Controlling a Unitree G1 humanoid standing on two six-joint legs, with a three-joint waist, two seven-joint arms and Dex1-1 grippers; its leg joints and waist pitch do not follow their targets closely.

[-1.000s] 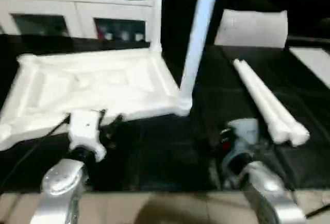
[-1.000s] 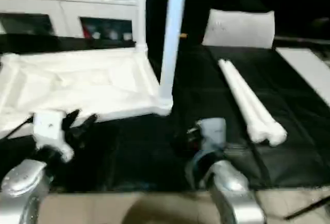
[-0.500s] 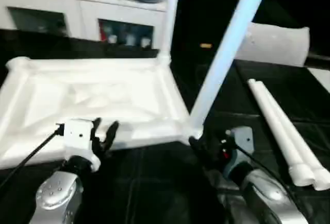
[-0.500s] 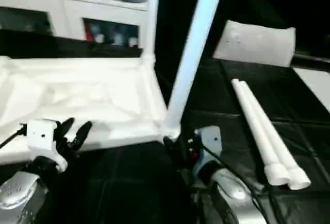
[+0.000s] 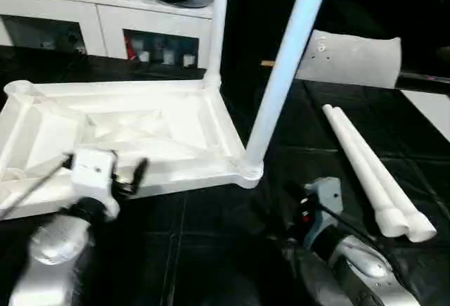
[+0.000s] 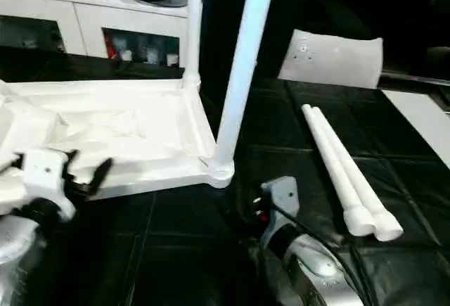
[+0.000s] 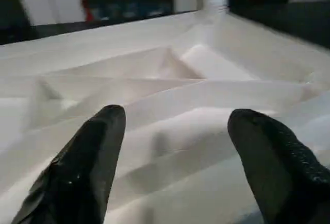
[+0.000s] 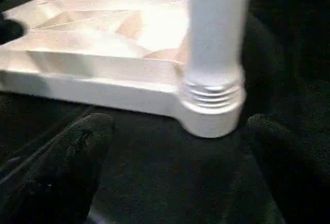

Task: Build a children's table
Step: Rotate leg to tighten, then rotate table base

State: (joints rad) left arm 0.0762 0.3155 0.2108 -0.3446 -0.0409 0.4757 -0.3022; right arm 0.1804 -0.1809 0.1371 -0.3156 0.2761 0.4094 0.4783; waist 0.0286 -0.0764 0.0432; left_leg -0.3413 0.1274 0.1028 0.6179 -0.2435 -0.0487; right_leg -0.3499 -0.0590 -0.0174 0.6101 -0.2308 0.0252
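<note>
- Left gripper (image 7: 172, 157) is hovering over the tabletop's (image 5: 140, 126) ribbed underside, fingers spread wide, gripping nothing.
- Right gripper (image 8: 175, 167) is gaping, empty, facing a socketed leg (image 8: 216, 38).

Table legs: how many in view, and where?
4. Two stand upright in the tabletop's right-hand corner sockets, near leg and far leg. Two loose legs lie side by side on the black surface further right.

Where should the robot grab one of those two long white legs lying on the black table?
Probably mid-shaft on the outer of the two loose legs, coming straight down from above. They lie flat, side by side and touching, so fingers would go over the top, though the inner gap looks tight.
</note>
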